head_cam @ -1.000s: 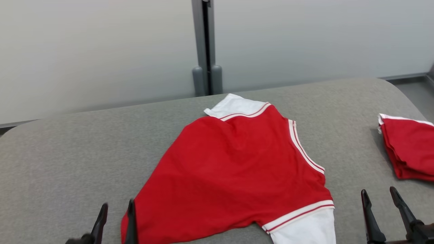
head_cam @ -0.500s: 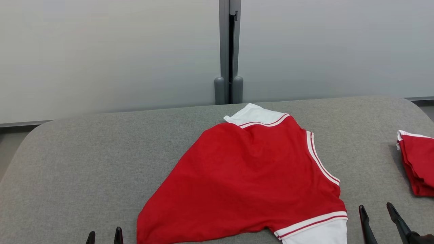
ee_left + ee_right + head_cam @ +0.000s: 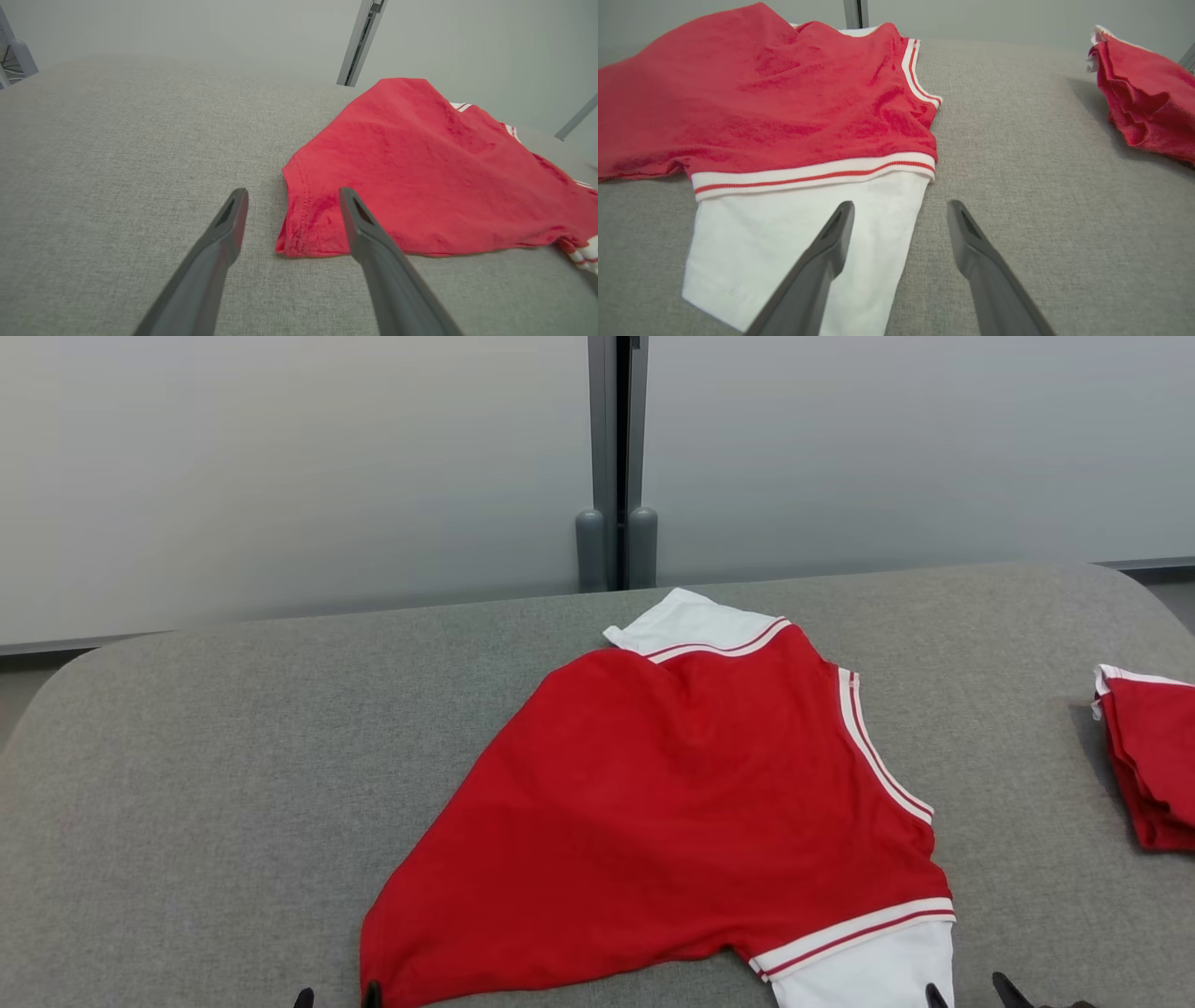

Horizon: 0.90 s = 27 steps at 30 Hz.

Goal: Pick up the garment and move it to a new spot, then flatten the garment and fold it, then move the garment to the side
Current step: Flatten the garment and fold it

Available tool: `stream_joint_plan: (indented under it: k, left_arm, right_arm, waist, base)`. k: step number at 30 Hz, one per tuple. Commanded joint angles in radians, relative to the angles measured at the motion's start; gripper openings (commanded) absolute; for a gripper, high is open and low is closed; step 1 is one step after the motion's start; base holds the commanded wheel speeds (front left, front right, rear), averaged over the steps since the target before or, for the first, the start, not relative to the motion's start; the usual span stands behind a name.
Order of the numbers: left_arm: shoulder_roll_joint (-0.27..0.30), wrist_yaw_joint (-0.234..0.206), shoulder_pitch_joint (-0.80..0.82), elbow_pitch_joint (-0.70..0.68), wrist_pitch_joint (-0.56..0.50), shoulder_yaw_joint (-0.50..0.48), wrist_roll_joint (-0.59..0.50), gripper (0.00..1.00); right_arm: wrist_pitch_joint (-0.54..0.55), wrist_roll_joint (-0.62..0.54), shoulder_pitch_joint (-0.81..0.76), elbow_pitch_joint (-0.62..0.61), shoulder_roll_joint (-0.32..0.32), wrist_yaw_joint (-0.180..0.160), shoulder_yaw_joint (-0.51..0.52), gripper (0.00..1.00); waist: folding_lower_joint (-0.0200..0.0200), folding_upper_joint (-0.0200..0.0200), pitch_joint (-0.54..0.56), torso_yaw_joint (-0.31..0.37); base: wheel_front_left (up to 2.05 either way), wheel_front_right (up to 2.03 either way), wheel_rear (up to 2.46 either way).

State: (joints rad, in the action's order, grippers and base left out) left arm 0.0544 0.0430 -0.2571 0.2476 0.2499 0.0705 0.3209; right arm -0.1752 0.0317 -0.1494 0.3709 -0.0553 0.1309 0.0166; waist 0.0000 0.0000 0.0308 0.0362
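With the garment [image 3: 672, 803] rumpled at the middle of the table [image 3: 233, 756], the left gripper [image 3: 293, 192] hovers spread at its 7 o'clock hem corner and the right gripper [image 3: 901, 205] hovers spread over its 5 o'clock sleeve, probably to pull it flat.

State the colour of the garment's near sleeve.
White sleeve, joined by a red-striped white band; best in the right wrist view.
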Motion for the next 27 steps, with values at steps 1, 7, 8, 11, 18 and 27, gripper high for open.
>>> stream_joint_plan:
  k: [1,7,8,11,18,27]
  left_arm:
    - [0.005,0.001,0.015,0.007,-0.004,0.001,0.008,1.00]
    - [0.004,-0.008,0.063,0.049,-0.026,0.011,0.019,1.00]
    - [0.003,-0.007,0.070,0.056,-0.033,0.010,0.026,1.00]
    - [0.003,-0.005,0.102,0.073,-0.045,0.016,0.034,1.00]
    - [0.002,-0.028,0.160,0.133,-0.111,0.030,0.045,1.00]
    - [-0.005,0.033,0.151,0.160,-0.198,0.058,0.136,0.00]
  right_arm:
    - [0.008,-0.009,0.006,0.006,-0.008,0.000,-0.004,1.00]
    - [0.082,0.012,0.024,0.059,-0.010,0.000,-0.041,1.00]
    - [0.092,0.018,0.027,0.065,-0.010,0.000,-0.050,1.00]
    - [0.122,0.040,0.041,0.078,-0.012,0.000,-0.085,1.00]
    - [0.185,0.098,0.058,0.088,-0.032,0.000,-0.167,1.00]
    - [0.247,0.282,0.058,0.032,-0.061,0.006,-0.316,0.00]
  waist:
    - [0.0000,0.0000,-0.012,-0.001]
    - [0.0000,0.0000,-0.059,-0.002]
    - [0.0000,0.0000,-0.069,-0.002]
    - [0.0000,0.0000,-0.098,-0.002]
    - [0.0000,0.0000,-0.148,0.007]
    - [0.0000,0.0000,-0.149,0.020]
  base:
    - [0.00,0.00,0.00]
    - [0.00,0.00,0.00]
    - [0.00,0.00,0.00]
    - [0.00,0.00,0.00]
    - [0.00,0.00,0.00]
    - [0.00,0.00,0.00]
